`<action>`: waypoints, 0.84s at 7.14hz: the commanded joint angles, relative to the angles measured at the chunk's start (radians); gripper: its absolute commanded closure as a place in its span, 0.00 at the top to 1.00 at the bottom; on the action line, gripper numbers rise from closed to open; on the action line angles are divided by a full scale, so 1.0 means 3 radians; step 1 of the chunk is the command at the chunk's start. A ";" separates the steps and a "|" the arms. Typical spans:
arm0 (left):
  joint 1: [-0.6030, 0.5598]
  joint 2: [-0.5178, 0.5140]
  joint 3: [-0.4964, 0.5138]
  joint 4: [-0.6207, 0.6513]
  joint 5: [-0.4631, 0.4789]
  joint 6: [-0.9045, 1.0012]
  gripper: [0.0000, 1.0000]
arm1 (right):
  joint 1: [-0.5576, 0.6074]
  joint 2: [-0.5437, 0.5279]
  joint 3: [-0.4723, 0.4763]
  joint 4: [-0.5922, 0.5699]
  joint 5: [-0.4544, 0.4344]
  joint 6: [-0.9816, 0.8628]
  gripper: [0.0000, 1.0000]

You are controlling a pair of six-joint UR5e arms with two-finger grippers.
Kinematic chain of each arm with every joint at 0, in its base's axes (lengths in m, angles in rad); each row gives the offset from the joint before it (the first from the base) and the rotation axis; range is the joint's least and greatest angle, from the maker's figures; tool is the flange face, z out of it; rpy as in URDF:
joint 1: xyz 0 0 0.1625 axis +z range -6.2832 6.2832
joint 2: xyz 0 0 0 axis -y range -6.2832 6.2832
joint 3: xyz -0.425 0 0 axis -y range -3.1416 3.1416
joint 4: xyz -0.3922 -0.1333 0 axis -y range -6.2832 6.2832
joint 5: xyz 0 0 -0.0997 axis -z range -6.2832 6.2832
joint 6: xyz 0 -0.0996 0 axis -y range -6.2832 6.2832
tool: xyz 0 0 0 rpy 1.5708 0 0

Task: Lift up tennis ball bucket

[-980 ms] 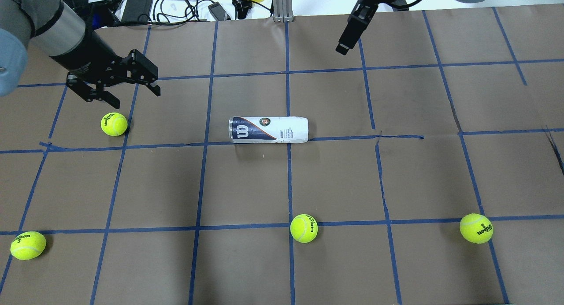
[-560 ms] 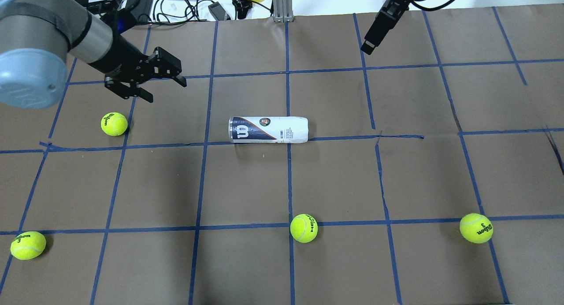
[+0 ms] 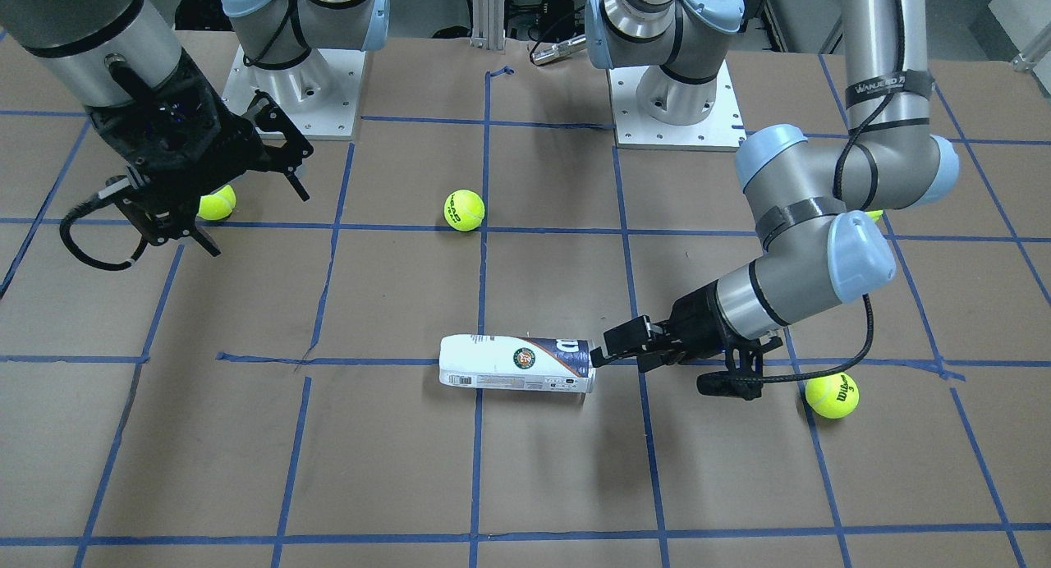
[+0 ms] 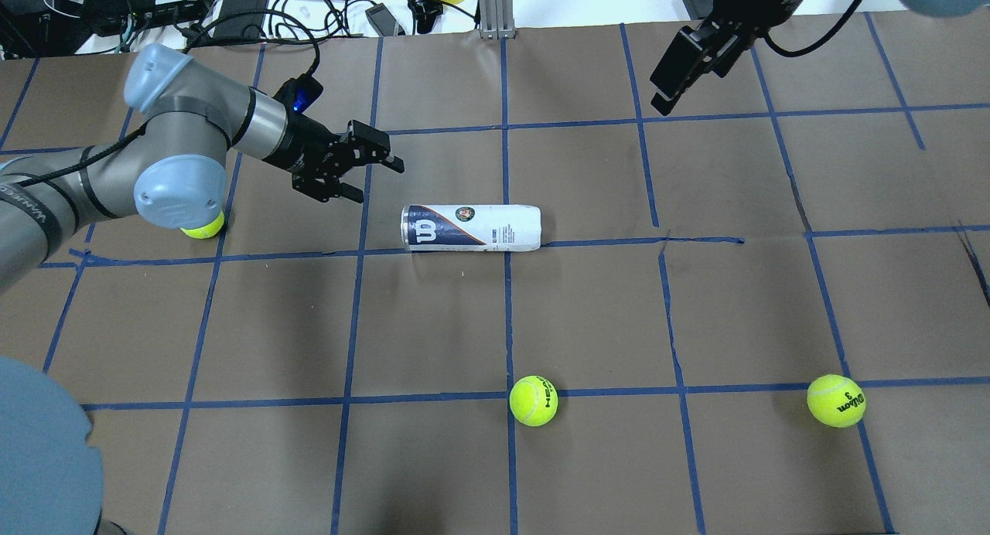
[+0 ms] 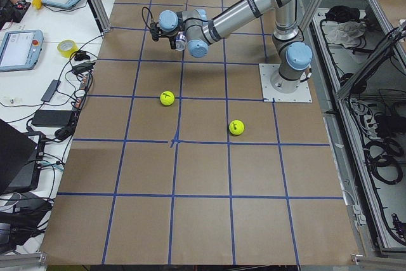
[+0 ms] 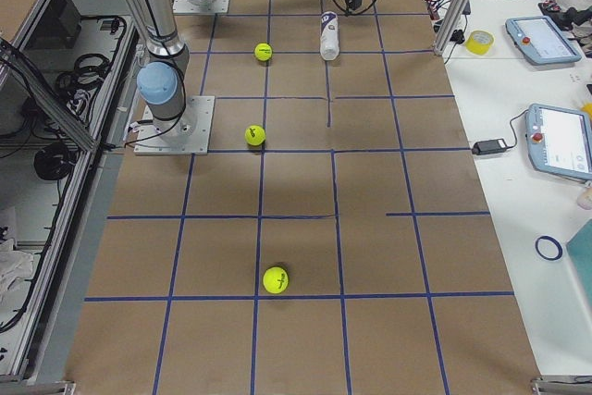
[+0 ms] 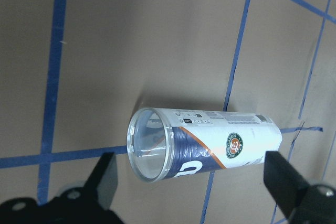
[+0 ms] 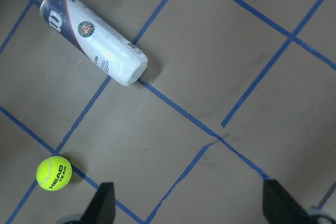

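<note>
The tennis ball bucket (image 4: 470,227) is a clear tube with a white-and-navy label. It lies on its side on the brown table, and it also shows in the front view (image 3: 516,364). My left gripper (image 4: 380,183) is open and hovers just off the tube's W-logo end, not touching it (image 3: 599,350). In the left wrist view the tube (image 7: 205,142) lies ahead between the two fingers (image 7: 105,182), its clear end facing the camera. My right gripper (image 3: 254,215) is open and empty, held high, far from the tube (image 8: 94,43).
Yellow-green tennis balls lie loose: one near the front middle (image 4: 533,400), one at the front right (image 4: 836,400), one half hidden under my left elbow (image 4: 203,226). Cables and devices (image 4: 247,9) crowd the far table edge. An aluminium post (image 4: 495,9) stands at the far middle.
My left arm has swung right and its open gripper has come close to the tube's logo end. My right gripper has moved further right and away. The tube has not moved.
</note>
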 commanded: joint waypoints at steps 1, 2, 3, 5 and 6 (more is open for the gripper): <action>-0.0130 -0.0187 -0.0007 0.0097 -0.0025 -0.0005 1.00 | 0.0000 -0.0166 0.0140 -0.0147 -0.0136 0.0790 1.00; -0.0145 -0.0233 -0.0017 0.0103 -0.0036 0.0000 1.00 | 0.0000 -0.0212 0.0217 -0.0385 -0.0136 0.1309 1.00; -0.0155 -0.0264 -0.0033 0.0108 -0.0041 -0.0020 1.00 | 0.0000 -0.0284 0.0283 -0.0575 -0.0176 0.1886 1.00; -0.0171 -0.0325 -0.0028 0.0108 -0.0254 0.0081 0.99 | 0.0005 -0.0477 0.0492 -0.0577 -0.0458 0.2568 1.00; -0.0176 -0.0371 -0.0028 0.0093 -0.0276 0.0128 0.99 | 0.0010 -0.0560 0.0570 -0.0572 -0.0443 0.2799 1.00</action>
